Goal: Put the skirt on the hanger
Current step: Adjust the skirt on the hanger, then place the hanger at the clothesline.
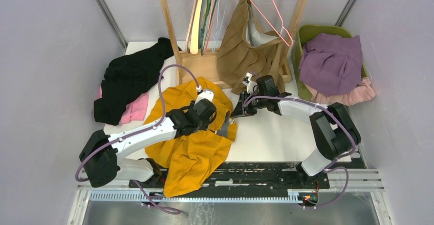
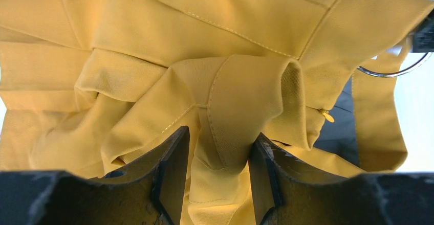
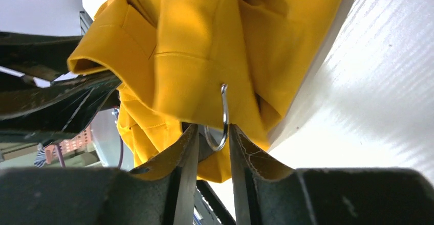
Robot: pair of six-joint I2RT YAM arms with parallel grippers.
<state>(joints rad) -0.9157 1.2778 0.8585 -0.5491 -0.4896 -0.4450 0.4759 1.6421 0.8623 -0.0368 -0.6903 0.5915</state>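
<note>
Two hands busy: left hand (image 2: 221,143) part open around a waistband fold of the skirt (image 1: 197,156), heaped by the desk's (image 1: 276,133) near edge. Light, floppy cloth, so I'd grip the band. Right hand (image 3: 213,130) straddles the hook (image 3: 224,112); can't tell if it's pinching.

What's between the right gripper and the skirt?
The hanger's metal hook: it sits inside the jaws of the right gripper, in front of the yellow skirt. Right wrist view shows it.

The skirt (image 2: 153,41) was matt woven cloth with raised stitched seams. The hanger hook (image 3: 224,117) was thin, glossy bare metal, and the worktop (image 3: 389,82) looked smooth, finely ribbed and faintly shiny.
</note>
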